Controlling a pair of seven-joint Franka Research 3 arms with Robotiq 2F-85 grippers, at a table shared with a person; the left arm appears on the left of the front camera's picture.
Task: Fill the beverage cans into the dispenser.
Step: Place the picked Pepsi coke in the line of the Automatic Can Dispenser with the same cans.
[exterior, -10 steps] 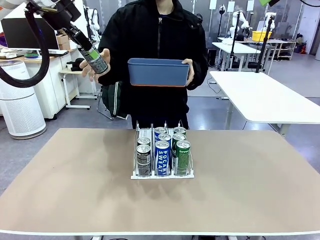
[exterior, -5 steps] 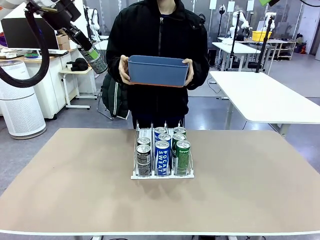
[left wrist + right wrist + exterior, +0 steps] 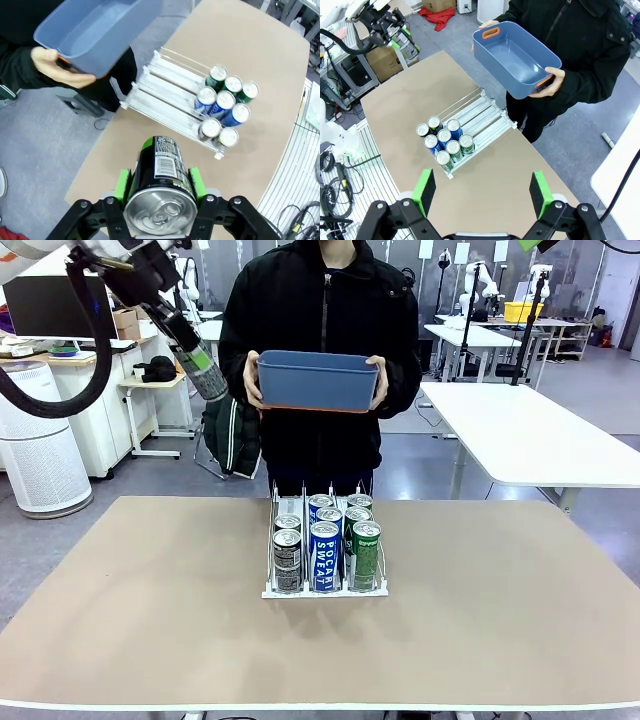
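**A:** Up at the far left, high over the table (image 3: 120, 570), the left gripper (image 3: 196, 352) has its jaws pinching a dark can (image 3: 203, 370). Why carry it so high?

**B:** My guess is clearance: from up there it can come down into the dispenser (image 3: 325, 585) from above the wire dividers. In the left wrist view the green pads (image 3: 121, 184) sit on opposite sides of the can's body, near its silver top, so the lower part hangs free to go in first.

**A:** Which way does it point?

**B:** Its long axis is tilted, not upright. The free end slants down and toward the middle of the table, the silver top back up toward the wrist. It would need righting before it stands in a lane.

**A:** And the rack in the middle?

**B:** Cans stand upright at its front: two dark ones in the left lane, three blue in the middle, three green on the right. The left lane is the shortest, which is likely where this dark can belongs.

**A:** The person behind it?

**B:** Both hands hold a blue tub (image 3: 318, 380) level at chest height; from the right wrist view it looks empty, so I'd judge this is the last can.

**A:** Right side?

**B:** The right gripper (image 3: 482, 193) hangs well above the table, jaws spread wide, holding nothing.
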